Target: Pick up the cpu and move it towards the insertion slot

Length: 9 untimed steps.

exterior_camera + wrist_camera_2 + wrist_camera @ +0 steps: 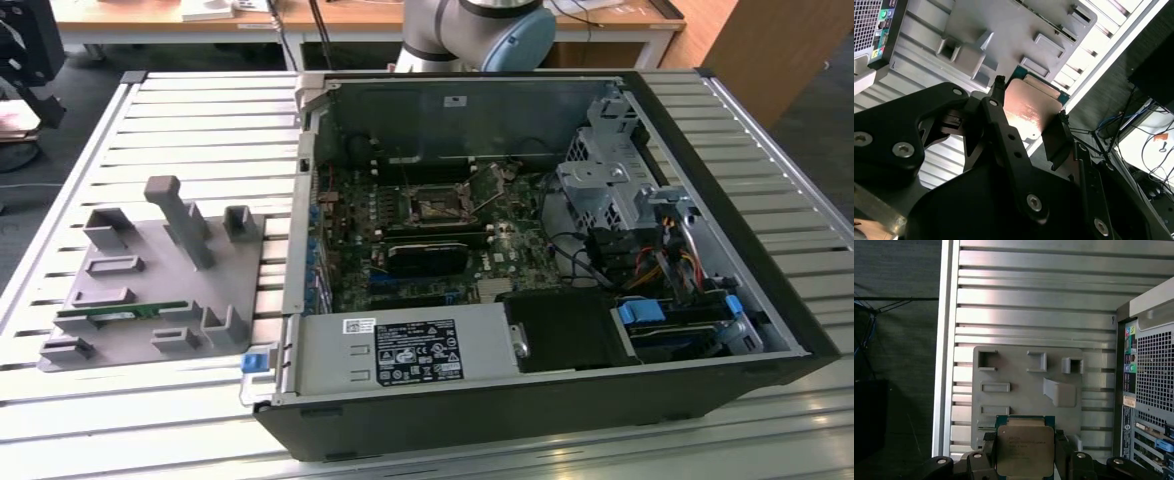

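Silvery metal tops the cpu (1025,447), which is clamped by two opposite edges in the hand (1025,460) and held over the grey tray (1019,385) on the table (1029,315); the insertion slot (438,205) is seen inside the computer case (534,420). The chip is judged light, stiff and fragile underneath; the rim is best gripped.

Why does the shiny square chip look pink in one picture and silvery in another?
In the second wrist view the cpu, held in the gripper, has a mirror-like top that reflects a warm pinkish glow; in the first wrist view the same top looks evenly lit and silvery-beige; in the exterior view the table shows bright glare bands on its metal slats.
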### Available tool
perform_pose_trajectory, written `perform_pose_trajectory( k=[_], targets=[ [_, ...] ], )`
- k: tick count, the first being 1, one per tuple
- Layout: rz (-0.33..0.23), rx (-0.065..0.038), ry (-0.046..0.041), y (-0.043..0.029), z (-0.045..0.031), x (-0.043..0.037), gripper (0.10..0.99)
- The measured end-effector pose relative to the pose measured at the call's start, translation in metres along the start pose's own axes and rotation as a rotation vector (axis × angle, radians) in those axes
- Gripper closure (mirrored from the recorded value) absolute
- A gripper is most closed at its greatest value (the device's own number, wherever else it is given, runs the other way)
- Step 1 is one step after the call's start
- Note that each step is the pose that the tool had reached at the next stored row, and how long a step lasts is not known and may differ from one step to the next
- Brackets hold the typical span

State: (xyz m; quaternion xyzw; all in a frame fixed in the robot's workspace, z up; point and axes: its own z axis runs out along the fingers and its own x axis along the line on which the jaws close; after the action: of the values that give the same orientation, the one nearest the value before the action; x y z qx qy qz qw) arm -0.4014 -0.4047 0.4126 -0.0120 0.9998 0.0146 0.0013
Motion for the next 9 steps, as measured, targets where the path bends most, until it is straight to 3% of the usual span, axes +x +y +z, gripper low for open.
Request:
perform_pose_trajectory(
  k=[9],
  targets=[
    [0.0,0.0,-0.0001,-0.0003,0.0001,-0.0124,0.541]
  ],
)
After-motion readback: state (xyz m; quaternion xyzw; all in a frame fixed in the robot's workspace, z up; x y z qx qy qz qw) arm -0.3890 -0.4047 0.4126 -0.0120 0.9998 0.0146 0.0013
